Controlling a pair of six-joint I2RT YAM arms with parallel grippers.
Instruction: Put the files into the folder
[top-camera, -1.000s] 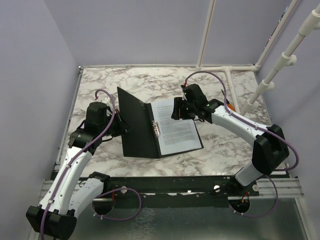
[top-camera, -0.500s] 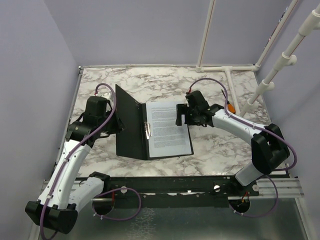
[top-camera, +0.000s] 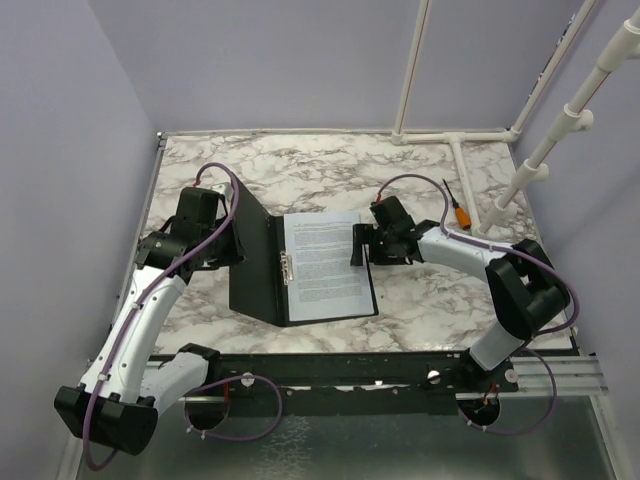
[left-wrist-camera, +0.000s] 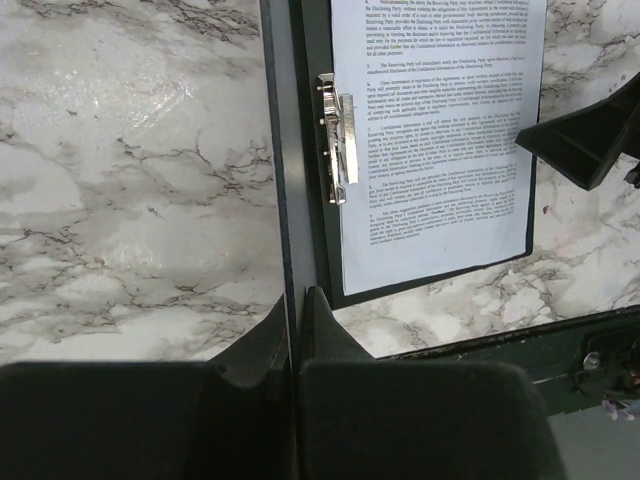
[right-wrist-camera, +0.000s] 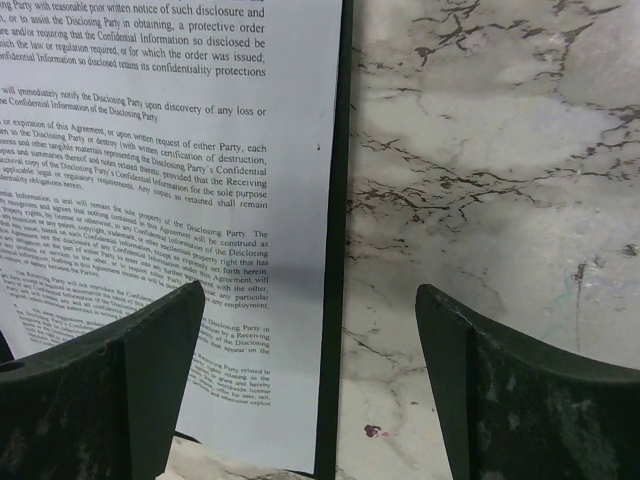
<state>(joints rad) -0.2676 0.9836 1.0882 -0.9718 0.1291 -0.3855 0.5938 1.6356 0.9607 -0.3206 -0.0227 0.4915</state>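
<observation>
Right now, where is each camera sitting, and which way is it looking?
Top camera: high above and behind the arms, looking down on the table; both arms, the left tool and the right tool show.
Left wrist camera: on the left arm, looking down the folder and its raised cover; its shut tool pinches the cover's edge.
Right wrist camera: on the right arm, looking down at the files; its open tool shows.
Shared: all three see the files in the folder.
</observation>
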